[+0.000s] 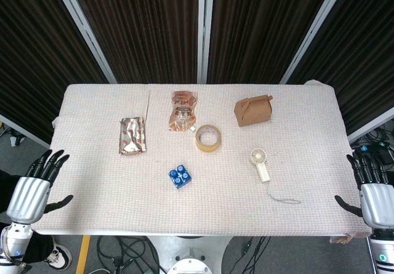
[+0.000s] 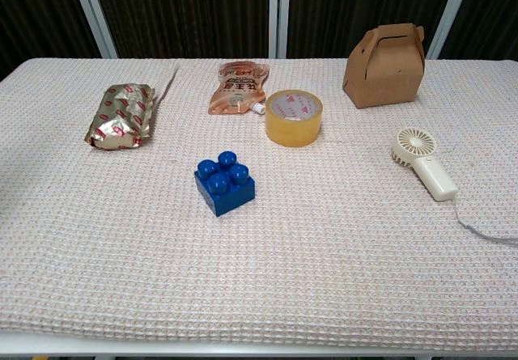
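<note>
Around one roll of yellowish tape (image 2: 294,117): one blue plastic building block (image 2: 224,183) in front, one gold foil packet (image 2: 121,115) left, one copper spouted pouch (image 2: 239,87) (touching it), one brown cardboard box (image 2: 384,65), one white handheld fan (image 2: 424,163) right.

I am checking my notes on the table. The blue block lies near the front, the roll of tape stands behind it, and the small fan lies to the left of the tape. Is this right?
Not quite. The fan lies to the right of the roll of tape, not to the left; the chest view shows this plainly. The rest holds: the blue block lies near the front, with the tape behind it.
</note>
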